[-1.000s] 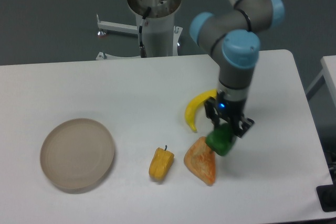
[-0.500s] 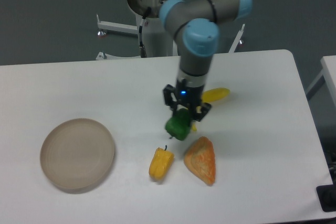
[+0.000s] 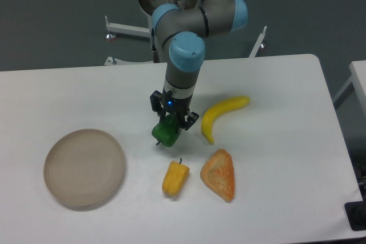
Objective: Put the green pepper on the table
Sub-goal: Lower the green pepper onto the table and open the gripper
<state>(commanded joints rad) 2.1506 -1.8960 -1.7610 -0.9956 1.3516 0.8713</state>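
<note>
Camera view from above the front edge of the desk [image 3: 68,90], and the arm is reaching down from the back edge toward the middle. The hand [image 3: 170,123] points straight down, its dark fingers closed in tight around the green pepper [image 3: 166,133], one finger on each side of the pepper's top. The grip is narrow, only as wide as the pepper itself. The pepper sticks out below the fingertips, glossy and dark green; a faint shadow sits right under it on the white surface, but whether it touches the desk or hangs just above cannot be told from this angle. A small blue light glows on the hand's body just above the fingers.

Position check: the green pepper is near the middle of the desk, a little toward the front. Just in front of it, closer to the front edge, lies the yellow pepper [image 3: 175,178], apart from the green one, dark stem pointing back. Beside the yellow pepper, toward the right edge, sits an orange wedge [image 3: 219,175], near but not touching. The banana [image 3: 222,115] lies to the right of the hand, curved, one tip near the wedge's back point and the other aimed at the back right corner. Over by the left edge, well apart from everything, the round beige plate [image 3: 84,167] rests flat, with nothing on it.
</note>
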